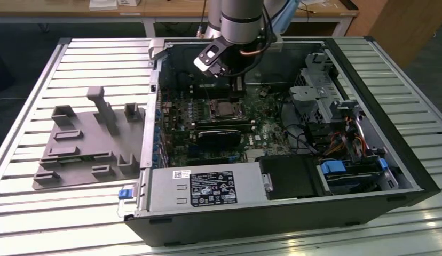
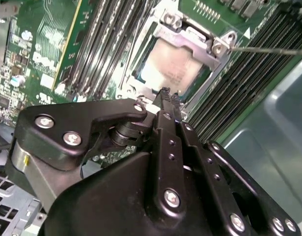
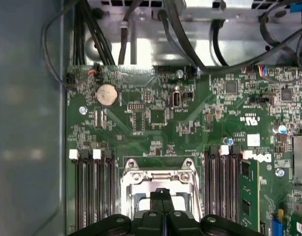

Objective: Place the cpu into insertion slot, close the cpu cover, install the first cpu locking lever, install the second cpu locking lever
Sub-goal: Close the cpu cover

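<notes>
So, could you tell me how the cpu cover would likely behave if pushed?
The cpu cover looks like thin sheet metal: probably light, stiff, yet bendable under force. Lying flat around the cpu, it is likely well backed against downward pushes.

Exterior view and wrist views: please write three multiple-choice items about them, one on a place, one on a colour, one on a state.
1. Where is the grey fixture in the exterior view?
A. On the table, to the view's left of the case
B. Inside the case
C. Hanging from the arm

2. What colour is the board?
A. Blue
B. Green
C. Red

3. How is the gripper?
A. Open wide
B. Shut on a cable
C. Shut, holding nothing

Answers:
1 A: the fixture stands on the slats, beside the case's outer wall.
2 B: both wrist views show the board green.
3 C: the fingers meet with nothing between them, and the cpu shows through the window of the cover.
</notes>
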Robot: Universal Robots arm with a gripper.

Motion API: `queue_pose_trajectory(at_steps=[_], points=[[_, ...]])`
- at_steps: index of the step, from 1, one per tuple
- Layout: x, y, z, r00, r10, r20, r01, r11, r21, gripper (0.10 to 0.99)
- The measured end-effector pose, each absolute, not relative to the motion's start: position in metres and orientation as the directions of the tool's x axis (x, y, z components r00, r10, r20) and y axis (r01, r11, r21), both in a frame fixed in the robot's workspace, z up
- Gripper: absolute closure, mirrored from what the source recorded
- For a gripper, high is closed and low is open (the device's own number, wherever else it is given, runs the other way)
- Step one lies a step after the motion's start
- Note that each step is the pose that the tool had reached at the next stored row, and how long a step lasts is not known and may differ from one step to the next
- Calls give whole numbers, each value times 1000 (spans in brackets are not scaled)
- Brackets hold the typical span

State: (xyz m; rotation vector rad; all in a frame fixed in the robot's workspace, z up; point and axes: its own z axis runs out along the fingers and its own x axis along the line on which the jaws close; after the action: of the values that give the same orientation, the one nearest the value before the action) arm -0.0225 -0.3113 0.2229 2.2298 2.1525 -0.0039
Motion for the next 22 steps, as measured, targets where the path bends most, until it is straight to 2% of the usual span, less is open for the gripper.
queue_pose_trajectory(at_steps=[22], points=[[-43,-315,217,35,999,-31,999,-34,29,984]])
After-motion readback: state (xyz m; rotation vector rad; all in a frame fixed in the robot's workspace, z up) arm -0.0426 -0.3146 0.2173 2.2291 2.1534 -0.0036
